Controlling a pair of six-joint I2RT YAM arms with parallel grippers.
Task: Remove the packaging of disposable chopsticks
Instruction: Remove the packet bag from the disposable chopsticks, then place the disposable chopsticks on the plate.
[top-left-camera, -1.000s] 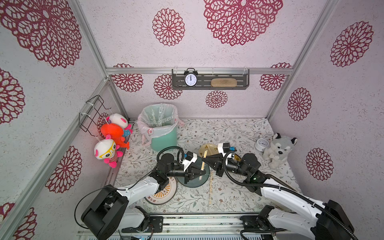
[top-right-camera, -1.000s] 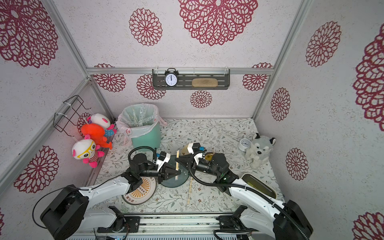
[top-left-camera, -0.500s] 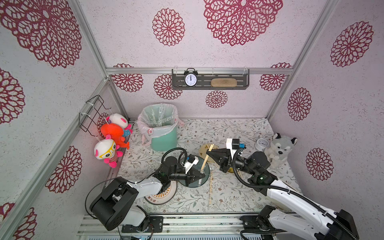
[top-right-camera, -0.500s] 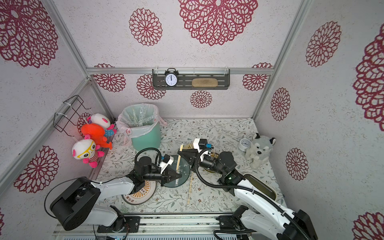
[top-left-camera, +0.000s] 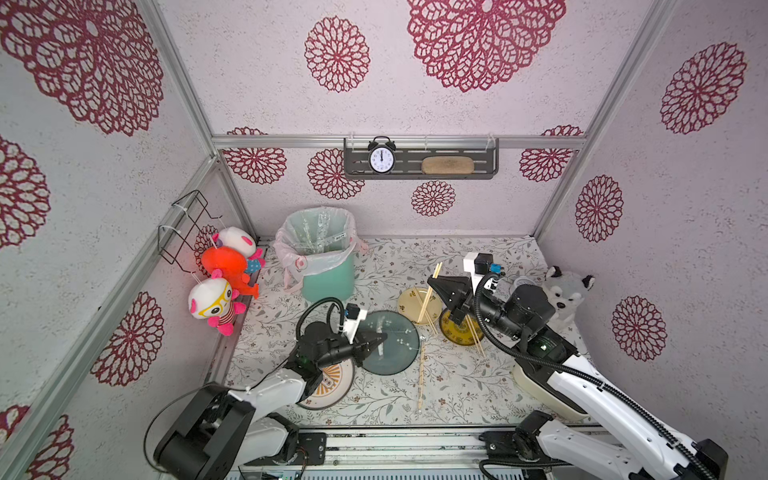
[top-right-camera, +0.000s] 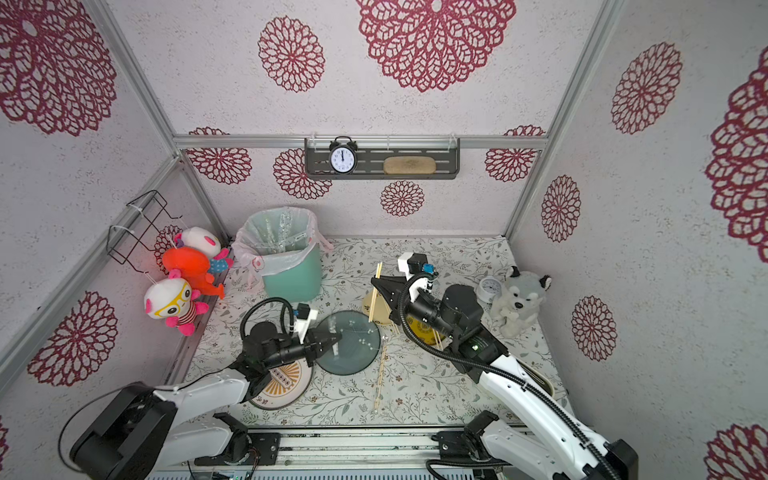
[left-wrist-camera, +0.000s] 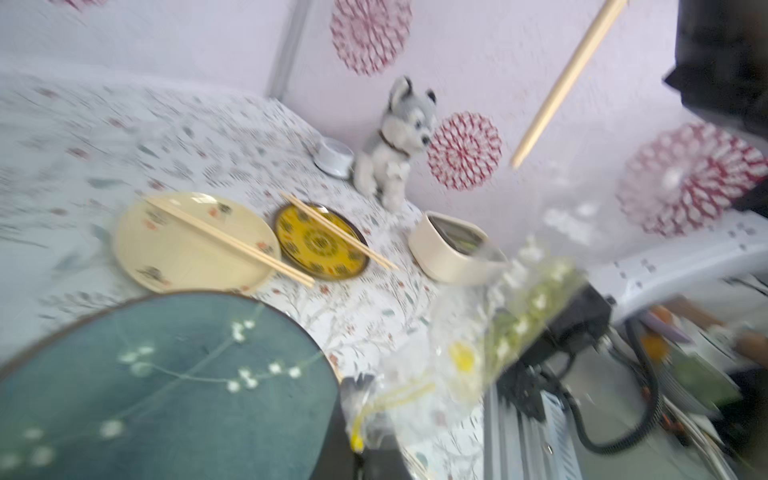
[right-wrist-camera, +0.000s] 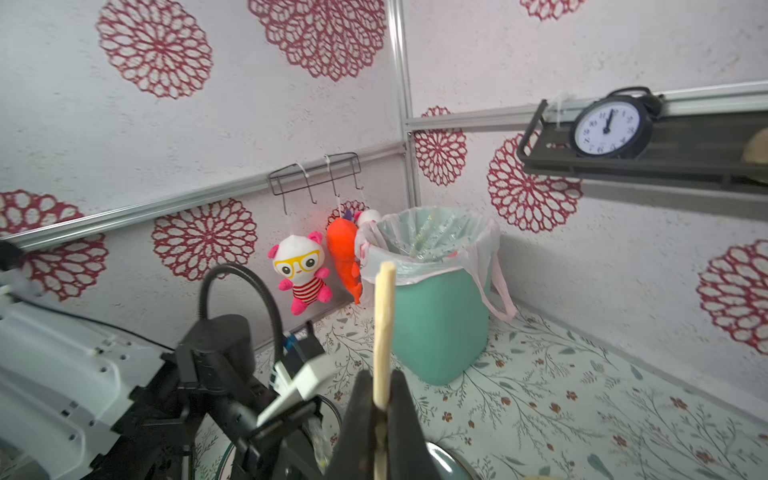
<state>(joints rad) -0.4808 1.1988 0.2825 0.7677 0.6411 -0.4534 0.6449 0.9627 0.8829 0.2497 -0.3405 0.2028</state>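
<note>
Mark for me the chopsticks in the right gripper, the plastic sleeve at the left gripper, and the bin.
chopsticks (right-wrist-camera: 383, 324): right wrist view, shaft above the jaws.
sleeve (left-wrist-camera: 498, 328): left wrist view, crinkled middle.
bin (top-left-camera: 328, 291): in a top view, teal outer wall.

mint bin, alarm clock, husky plush, teal plate

R end effector grips chopsticks, tilted, nr cream plate.

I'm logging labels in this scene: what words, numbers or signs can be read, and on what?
"12" and the other hour numerals: alarm clock dial.
White patch on the packaging sleeve in the bin: print too small to read.
Marks on the orange-patterned plate: too small to read.
</note>
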